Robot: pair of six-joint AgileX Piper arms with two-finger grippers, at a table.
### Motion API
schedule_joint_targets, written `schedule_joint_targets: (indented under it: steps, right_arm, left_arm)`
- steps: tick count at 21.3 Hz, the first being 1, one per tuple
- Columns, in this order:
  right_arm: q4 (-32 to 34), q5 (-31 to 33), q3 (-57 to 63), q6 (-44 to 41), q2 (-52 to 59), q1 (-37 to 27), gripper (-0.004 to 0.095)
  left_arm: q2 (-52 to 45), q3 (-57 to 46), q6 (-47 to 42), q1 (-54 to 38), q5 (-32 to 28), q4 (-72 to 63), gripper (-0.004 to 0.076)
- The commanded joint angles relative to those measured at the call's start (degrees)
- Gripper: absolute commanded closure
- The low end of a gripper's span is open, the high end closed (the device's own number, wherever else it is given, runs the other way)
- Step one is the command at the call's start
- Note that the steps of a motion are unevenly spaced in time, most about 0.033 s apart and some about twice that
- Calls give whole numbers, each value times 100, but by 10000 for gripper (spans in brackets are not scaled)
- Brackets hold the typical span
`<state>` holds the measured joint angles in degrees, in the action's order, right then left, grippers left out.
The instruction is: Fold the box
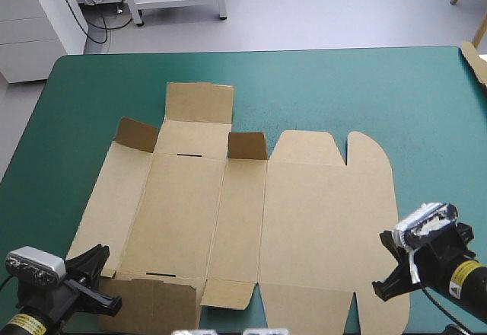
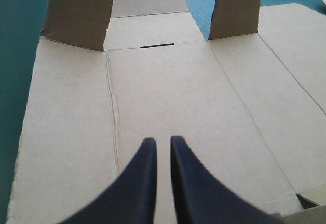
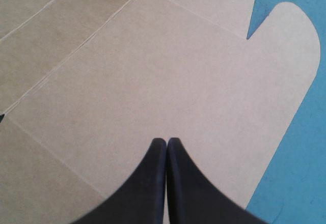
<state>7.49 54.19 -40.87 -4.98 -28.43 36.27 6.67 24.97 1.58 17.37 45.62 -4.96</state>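
Observation:
The brown box (image 1: 304, 213) lies as a cut sheet spread on the teal-green table, its rounded lid panel toward the right. Two small flaps (image 1: 137, 133) (image 1: 247, 145) stand raised along its far side; they also show in the left wrist view (image 2: 76, 15) (image 2: 234, 10). My left gripper (image 1: 103, 278) is at the sheet's near left corner, slightly open and holding nothing, with its own view (image 2: 160, 142) looking over the box's middle panel (image 2: 168, 91). At the near right edge my right gripper (image 1: 386, 266) is shut and empty, hovering (image 3: 166, 141) over the lid panel (image 3: 153, 71).
A piece of more brown board (image 1: 475, 61) pokes in at the table's far right edge. Bare teal-green cover (image 1: 380, 91) lies beyond the box and to its right. Near flaps (image 1: 152, 301) reach close to the table's front edge.

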Motion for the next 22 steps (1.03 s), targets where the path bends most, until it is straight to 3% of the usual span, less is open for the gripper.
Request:
schedule_joint_targets:
  steps: [1,2,4,9,16,22]
  right_arm:
    - [60,-467,461,-154,664,-15,924]
    - [60,-537,669,-163,901,-15,924]
    - [60,-692,881,-199,1159,-15,924]
    - [60,-1058,1232,-199,1393,-15,924]
    - [60,-1059,1232,-177,1393,-15,924]
    - [-8,-1059,1232,-177,1393,-15,924]
  left_arm:
    - [97,132,134,-3,-428,-192,400]
    - [97,132,134,-3,-428,-192,272]
    - [97,132,123,-3,-428,-192,168]
    - [97,132,123,-3,-439,-277,209]
    - [485,233,123,-3,-366,-110,218]
    - [1816,1557,123,-3,604,45,218]
